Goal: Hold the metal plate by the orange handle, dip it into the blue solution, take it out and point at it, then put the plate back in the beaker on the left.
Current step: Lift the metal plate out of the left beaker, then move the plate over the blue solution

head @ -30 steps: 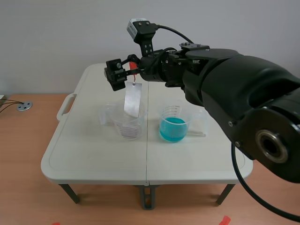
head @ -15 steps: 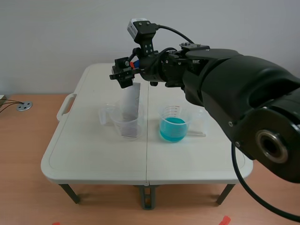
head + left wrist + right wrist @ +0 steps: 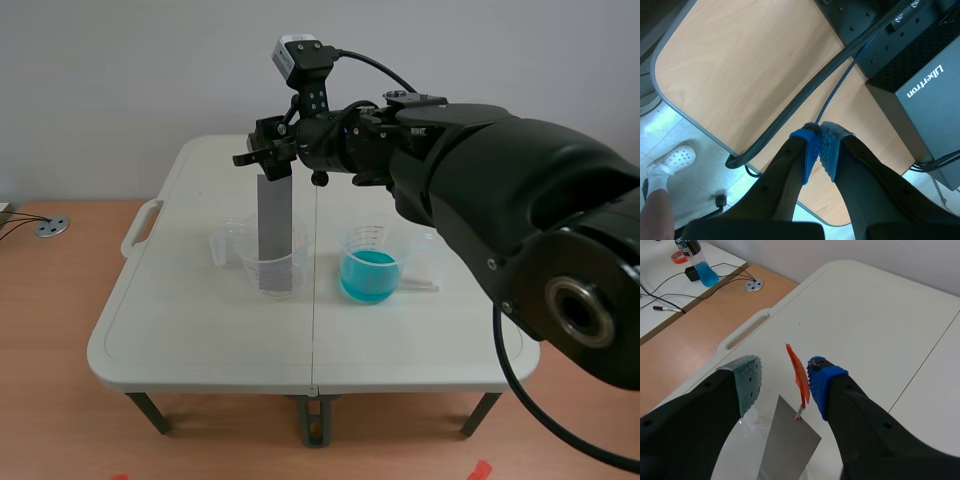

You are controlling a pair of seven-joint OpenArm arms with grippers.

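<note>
Closing on metal plate [image 3: 272, 230] in left beaker [image 3: 262, 268], standing upright there. Working with right fingers [image 3: 747, 377] spread, gripping nothing, orange handle [image 3: 797, 374] between them. Next: gripping handle. Resting left fingers [image 3: 827, 150] closed, empty.

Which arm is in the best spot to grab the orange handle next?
Right. Its open claw sits around the orange handle of the metal plate; the left claw is shut, with no plate nearby.
</note>
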